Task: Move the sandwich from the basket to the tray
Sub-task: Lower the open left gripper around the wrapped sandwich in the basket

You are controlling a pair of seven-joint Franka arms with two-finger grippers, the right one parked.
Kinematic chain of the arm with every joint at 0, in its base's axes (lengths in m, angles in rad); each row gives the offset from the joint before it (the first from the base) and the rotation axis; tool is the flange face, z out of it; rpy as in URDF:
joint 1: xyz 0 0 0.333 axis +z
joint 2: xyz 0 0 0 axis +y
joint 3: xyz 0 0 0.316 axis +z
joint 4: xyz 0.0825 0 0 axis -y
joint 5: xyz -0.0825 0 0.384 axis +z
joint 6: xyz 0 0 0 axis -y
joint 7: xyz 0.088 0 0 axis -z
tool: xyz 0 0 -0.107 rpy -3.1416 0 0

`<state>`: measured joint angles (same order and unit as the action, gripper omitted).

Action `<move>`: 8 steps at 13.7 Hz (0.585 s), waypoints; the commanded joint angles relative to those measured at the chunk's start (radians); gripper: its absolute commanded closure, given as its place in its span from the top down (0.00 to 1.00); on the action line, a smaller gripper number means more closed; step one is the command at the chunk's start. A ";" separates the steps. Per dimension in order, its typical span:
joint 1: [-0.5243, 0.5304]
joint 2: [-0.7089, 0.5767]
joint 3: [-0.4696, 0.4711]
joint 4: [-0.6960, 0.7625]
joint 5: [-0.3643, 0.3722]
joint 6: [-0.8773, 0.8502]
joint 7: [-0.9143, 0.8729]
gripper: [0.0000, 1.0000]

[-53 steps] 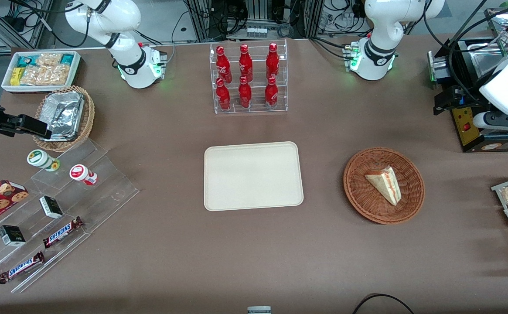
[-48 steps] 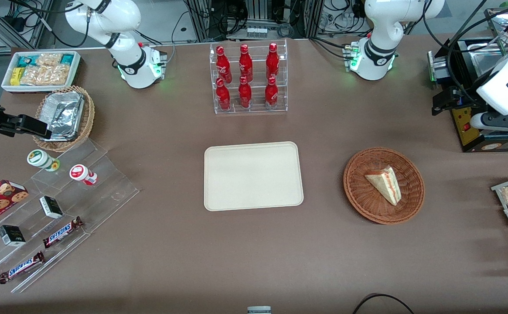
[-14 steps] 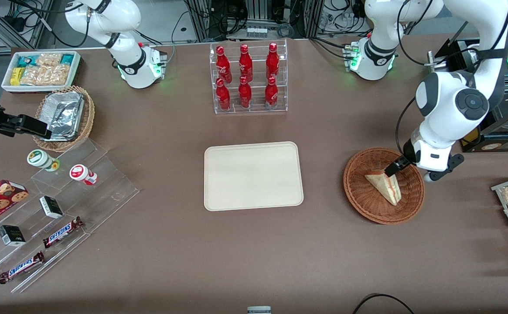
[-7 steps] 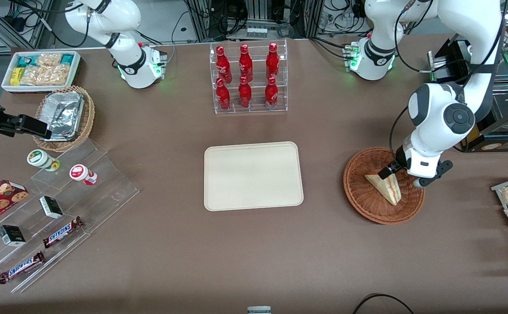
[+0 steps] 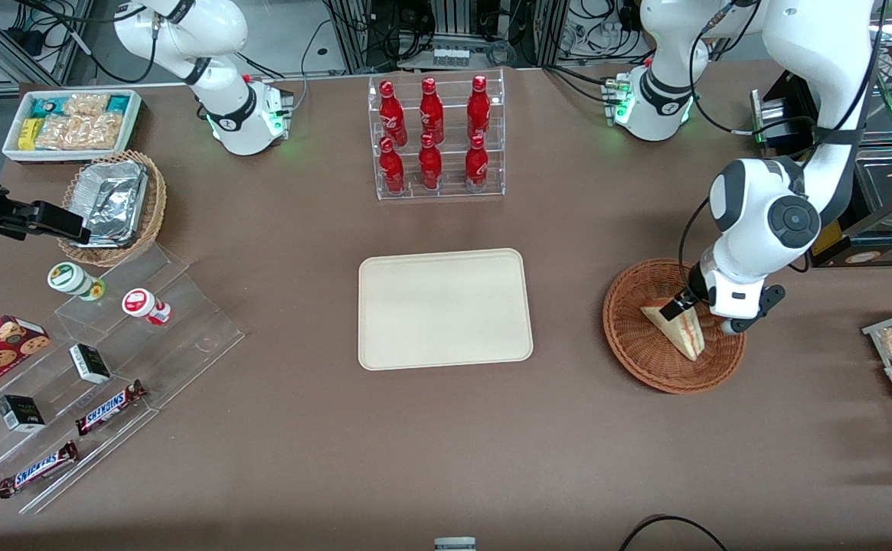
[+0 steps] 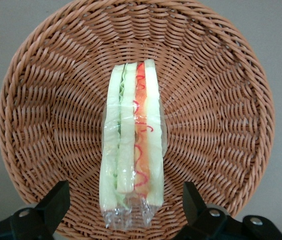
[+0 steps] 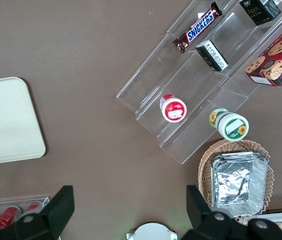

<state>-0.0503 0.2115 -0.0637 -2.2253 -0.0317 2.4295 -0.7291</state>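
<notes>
Hanging low over the round reddish-brown wicker basket [image 5: 674,327], above its middle: the black two-finger gripper [image 5: 683,304] of the working white arm. Open wide, with one black finger [image 6: 56,202] on each side of the small clear-wrapped triangle sandwich [image 6: 132,142] and a gap left between each finger and the wrap. Not touching, not holding anything. Straight below the gripper, inside the basket [image 6: 220,100]: the sandwich [image 5: 679,327], lying on the woven bottom, with pale bread on the outside and thin green and red stripes showing along its edge. Pointed end of the wedge nearer the front camera than the gripper. Well apart from the gripper, toward the parked arm's end of the table: the flat cream-coloured tray with rounded corners [image 5: 444,308], lying on the brown table [image 5: 446,436] with nothing on it. Farther from the front camera than the gripper, and well off to the tray's side of it: a clear plastic rack of red bottles [image 5: 436,138].
</notes>
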 commanded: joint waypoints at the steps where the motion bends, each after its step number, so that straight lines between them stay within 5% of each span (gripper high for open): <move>1: -0.002 0.022 -0.002 -0.002 -0.007 0.036 -0.027 1.00; 5: -0.002 0.042 -0.002 0.001 -0.007 0.046 -0.027 0.98; 8: -0.002 0.042 -0.004 0.001 -0.007 0.046 -0.029 0.33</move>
<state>-0.0503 0.2506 -0.0637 -2.2253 -0.0317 2.4594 -0.7389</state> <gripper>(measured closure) 0.154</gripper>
